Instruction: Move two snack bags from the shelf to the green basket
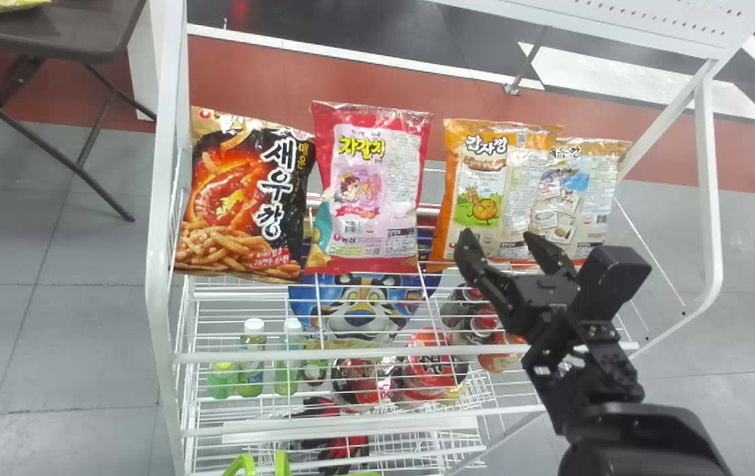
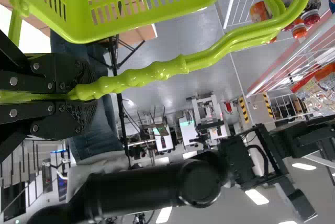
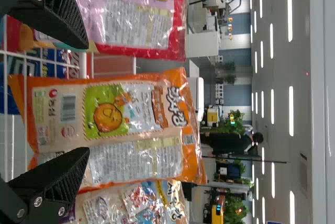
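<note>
Grey floor [image 1: 73, 330] spreads around the white wire shelf [image 1: 158, 231], where four snack bags [image 1: 381, 192] stand in a row. My right claw [image 1: 502, 239] is wide open, holding nothing, near the orange bag [image 1: 473, 192]; my left claw [image 2: 86, 94] grips the green basket's [image 2: 76, 28] handle [image 2: 157, 71].

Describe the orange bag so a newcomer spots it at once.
On the white rack, find the row of bags. The orange bag is third from the robot's left, between a pink bag and a beige bag. Only it has a green patch with a round cartoon figure.
</note>
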Motion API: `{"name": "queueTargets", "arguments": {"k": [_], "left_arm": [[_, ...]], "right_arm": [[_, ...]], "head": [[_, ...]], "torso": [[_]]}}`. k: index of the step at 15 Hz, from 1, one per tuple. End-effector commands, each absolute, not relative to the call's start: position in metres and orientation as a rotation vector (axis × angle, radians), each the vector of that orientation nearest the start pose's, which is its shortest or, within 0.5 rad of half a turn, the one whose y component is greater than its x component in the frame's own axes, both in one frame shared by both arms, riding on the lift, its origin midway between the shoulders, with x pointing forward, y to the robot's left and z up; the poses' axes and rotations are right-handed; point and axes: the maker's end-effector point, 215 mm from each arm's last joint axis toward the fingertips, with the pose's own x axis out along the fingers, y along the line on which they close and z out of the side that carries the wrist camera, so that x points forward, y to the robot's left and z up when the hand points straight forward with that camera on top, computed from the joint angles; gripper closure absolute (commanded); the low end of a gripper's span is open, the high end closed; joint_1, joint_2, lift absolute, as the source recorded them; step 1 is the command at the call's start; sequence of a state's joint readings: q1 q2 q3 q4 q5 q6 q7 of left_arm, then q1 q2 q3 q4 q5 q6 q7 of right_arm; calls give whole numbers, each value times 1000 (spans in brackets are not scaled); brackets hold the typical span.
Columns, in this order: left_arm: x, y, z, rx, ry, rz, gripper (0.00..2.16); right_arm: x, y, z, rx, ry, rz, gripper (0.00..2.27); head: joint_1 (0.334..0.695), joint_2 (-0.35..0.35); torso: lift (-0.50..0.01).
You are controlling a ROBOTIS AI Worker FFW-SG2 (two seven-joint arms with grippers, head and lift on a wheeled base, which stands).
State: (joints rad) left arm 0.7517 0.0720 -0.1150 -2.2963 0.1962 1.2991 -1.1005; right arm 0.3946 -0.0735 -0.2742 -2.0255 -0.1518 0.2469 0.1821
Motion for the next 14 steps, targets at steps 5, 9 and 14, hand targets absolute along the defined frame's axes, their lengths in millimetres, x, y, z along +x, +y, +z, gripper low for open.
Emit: {"name": "queueTargets", "arguments": {"k": [5, 9, 14], "left_arm": [[92, -19, -433, -831, 1166, -1167, 2145], [94, -19, -435, -831, 1168, -1166, 2145], [94, -18, -435, -829, 1169, -1166, 2145]], "right_arm": [[512, -381, -352, 17, 144, -71, 124], [529, -380, -367, 10, 192, -54, 232], [532, -375, -377, 16, 216, -43, 2246]], "head": [[695, -350], [695, -350], [695, -350]], "torso": [[-16], [-16], [-16]]}}
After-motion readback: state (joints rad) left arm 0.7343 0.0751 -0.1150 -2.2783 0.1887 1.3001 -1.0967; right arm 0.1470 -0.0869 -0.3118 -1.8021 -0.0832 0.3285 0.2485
